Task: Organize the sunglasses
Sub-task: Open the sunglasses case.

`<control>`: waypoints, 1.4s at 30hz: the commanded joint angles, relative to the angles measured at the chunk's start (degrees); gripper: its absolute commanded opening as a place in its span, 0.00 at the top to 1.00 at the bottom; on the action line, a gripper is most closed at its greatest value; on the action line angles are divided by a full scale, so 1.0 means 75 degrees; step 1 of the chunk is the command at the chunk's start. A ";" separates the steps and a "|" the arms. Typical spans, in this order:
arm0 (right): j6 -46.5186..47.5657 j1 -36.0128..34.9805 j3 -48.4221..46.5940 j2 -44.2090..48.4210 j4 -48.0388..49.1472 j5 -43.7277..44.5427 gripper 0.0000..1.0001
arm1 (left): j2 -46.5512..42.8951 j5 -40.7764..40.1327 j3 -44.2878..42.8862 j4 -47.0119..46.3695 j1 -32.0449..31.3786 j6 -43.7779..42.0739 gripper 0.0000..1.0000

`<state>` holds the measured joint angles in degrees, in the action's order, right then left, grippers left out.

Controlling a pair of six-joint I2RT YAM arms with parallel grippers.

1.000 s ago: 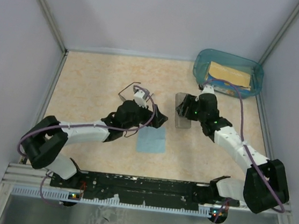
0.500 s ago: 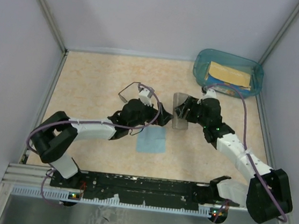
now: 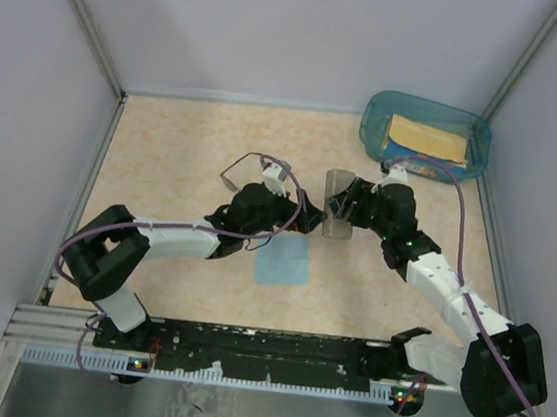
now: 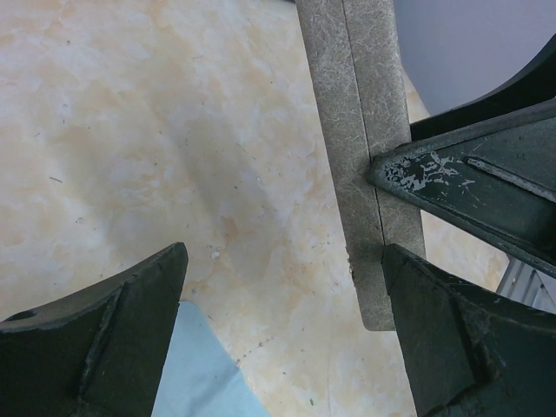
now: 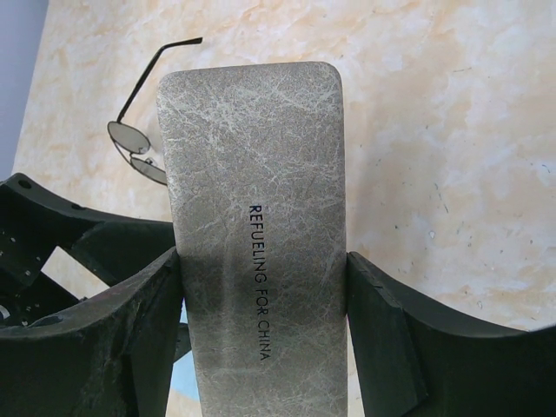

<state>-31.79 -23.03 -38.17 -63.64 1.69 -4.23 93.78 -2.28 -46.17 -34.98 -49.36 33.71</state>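
Teal bin (image 3: pixel 371 118) holds something tan (image 3: pixel 425 140); right pincer (image 5: pixel 262 265) clamps the grey case (image 5: pixel 252 165), left pincer (image 4: pixel 282 261) gapes wide, sunglasses (image 3: pixel 240 171) just behind it.

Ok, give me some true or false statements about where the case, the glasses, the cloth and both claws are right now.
1. The right claw grips the grey rectangular textured case. True.
2. The thin dark wire-framed sunglasses lie inside the case. False: they lie on the beige marbled tabletop, beyond the case.
3. The left claw is open and holds nothing. True.
4. The light blue square cloth sits in the teal plastic bin. False: it lies flat on the tabletop, near the left claw.
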 commanded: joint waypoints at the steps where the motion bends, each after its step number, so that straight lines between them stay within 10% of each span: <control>1: -0.0387 -0.0070 -0.0032 0.0470 0.0835 -0.0622 1.00 | 0.0168 -0.0173 -0.0265 -0.0146 -0.0064 0.0035 0.01; 42: -0.1178 0.1085 0.0016 0.0395 0.1952 -0.2806 1.00 | 0.0980 -0.0570 -0.0362 0.0182 0.0222 -0.0007 0.01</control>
<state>-35.83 -14.55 -35.99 -62.46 5.15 -15.42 98.37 -5.13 -48.16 -37.50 -48.31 34.74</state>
